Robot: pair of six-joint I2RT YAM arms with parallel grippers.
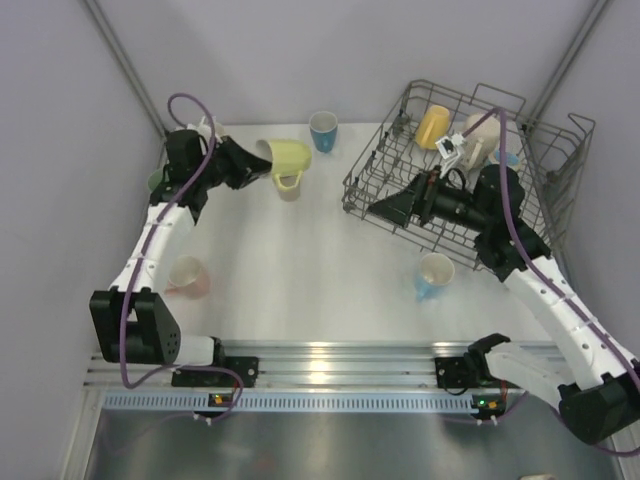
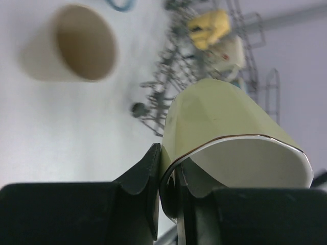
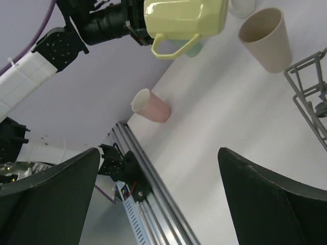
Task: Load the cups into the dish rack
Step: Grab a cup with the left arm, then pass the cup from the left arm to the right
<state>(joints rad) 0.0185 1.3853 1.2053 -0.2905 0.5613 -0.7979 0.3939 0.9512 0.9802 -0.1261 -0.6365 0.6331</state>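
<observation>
My left gripper [image 1: 266, 164] is shut on the rim of a lime mug [image 1: 291, 155], one finger inside and one outside, holding it on its side above the table at the back left. The left wrist view shows the pinched rim [image 2: 171, 171] and the mug [image 2: 230, 122]. From the right wrist view the mug [image 3: 184, 18] hangs with its handle down. The grey wire dish rack [image 1: 545, 165] at the back right holds a yellow mug [image 1: 433, 126] and a cream mug [image 1: 478, 140]. My right gripper [image 1: 378, 208] stands open and empty at the rack's near-left side.
A beige tumbler [image 1: 288, 188] stands under the held mug. A blue cup [image 1: 323, 130] is at the back. A pink cup [image 1: 188, 277] stands near the left arm, and a light blue cup [image 1: 435, 273] sits in front of the rack. An aluminium rail [image 1: 330, 362] runs along the near edge.
</observation>
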